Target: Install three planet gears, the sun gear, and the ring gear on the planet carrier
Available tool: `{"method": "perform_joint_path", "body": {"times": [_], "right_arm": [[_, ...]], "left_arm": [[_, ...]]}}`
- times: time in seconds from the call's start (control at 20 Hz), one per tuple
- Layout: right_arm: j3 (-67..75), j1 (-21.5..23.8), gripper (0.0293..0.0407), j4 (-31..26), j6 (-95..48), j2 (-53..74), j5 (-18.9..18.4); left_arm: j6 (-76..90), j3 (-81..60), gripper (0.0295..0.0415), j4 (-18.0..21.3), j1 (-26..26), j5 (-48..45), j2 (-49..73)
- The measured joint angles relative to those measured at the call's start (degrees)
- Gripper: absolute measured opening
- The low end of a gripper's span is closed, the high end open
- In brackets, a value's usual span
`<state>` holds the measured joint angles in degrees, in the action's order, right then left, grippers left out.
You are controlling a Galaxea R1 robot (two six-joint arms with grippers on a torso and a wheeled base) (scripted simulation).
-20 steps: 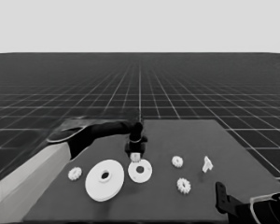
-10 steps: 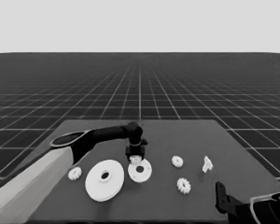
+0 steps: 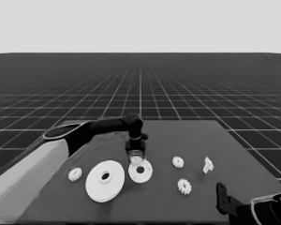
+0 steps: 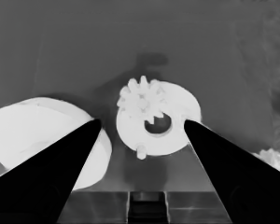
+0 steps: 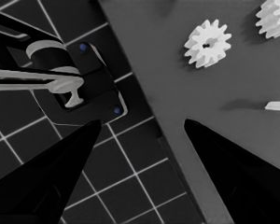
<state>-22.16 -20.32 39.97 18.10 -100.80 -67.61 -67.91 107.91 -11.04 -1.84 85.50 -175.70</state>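
Left tool (image 3: pixel 136 157): hangs directly above the far edge of the smaller round part (image 3: pixel 140 171), fingers pointing down. In its wrist view the two fingers (image 4: pixel 60 168) stand spread wide, with nothing between them; the tool is open and empty.

Gear on the smaller round part (image 4: pixel 141 99): one small toothed gear sits on the part's face, beside the wide centre hole and partly overlapping it. It lies below the open fingers, touched by neither. A small peg (image 4: pixel 141 151) stands bare on the opposite side of the hole. Whether the gear is fully seated on its own peg cannot be told.

Larger round part (image 3: pixel 105 180): flat on the surface (image 3: pixel 178 136), just beside the smaller round part, on the left arm's side.

Loose gears, three: one near the left end (image 3: pixel 75 174), beyond the larger round part; two toward the right, (image 3: pixel 178 162) and (image 3: pixel 184 186).

Thin white piece (image 3: pixel 208 164): farther right, apart from the gears.

Right tool (image 3: pixel 223 199): parked at the lower right corner, fingers apart and empty.

Governing relation: the nearest loose gears differ by arm. The left-end gear lies on the left arm's side; the other two lie between the assembly and the parked right arm. Judged stage: one gear placed, three gears and the larger round part remaining.
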Motion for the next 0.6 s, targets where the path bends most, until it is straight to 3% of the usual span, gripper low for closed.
{"method": "perform_joint_path", "body": {"times": [0.4, 0.45, 0.5, 0.6], "right_arm": [[0.0, 0.0, 0.0385, 0.0, 0.0, 0.0, 0.0], [0.0, 0.0, 0.0385, 0.0, 0.0, 0.0, 0.0], [0.0, 0.0, 0.0385, 0.0, 0.0, 0.0, 0.0], [0.0, 0.0, 0.0385, 0.0, 0.0, 0.0, 0.0]], "left_arm": [[-0.7, -1.2, 0.0385, 2.8, 3.0, 1.1, 0.3], [-7.1, -27.6, 0.0385, 1.8, 2.6, 1.7, 16.2], [-3.4, -39.4, 0.0385, 1.7, 2.1, 1.2, 33.6], [9.2, -38.7, 0.0385, 2.2, 1.8, -1.0, 47.8]]}}
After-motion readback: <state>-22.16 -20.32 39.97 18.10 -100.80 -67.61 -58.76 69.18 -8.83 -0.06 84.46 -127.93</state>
